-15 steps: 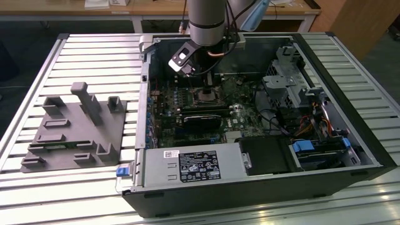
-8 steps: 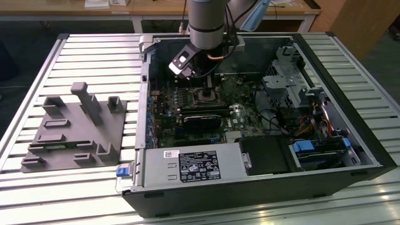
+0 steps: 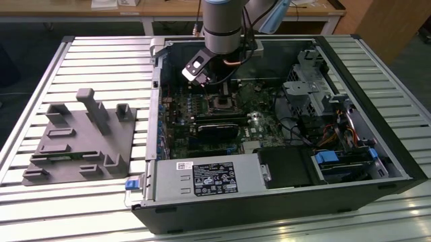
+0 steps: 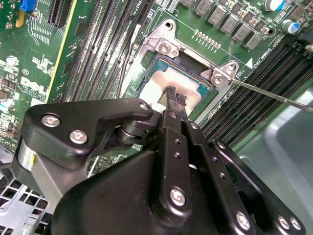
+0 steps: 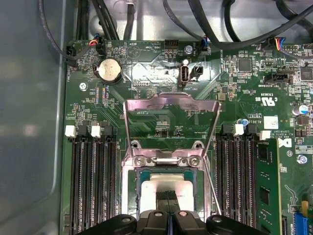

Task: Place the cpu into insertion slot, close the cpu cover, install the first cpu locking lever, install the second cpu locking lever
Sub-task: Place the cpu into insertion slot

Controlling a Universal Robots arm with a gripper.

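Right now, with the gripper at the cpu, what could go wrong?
1. The gripper is on the cpu in the insertion slot; a sideways drag might unseat it.
2. The cpu cover stands open close by; lifting away could catch it.
3. A thin lever rod juts out beside the slot and may snag.

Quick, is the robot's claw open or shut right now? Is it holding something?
Gripper: shut, fingertips together with nothing between them, poised right over the cpu lying in the insertion slot.
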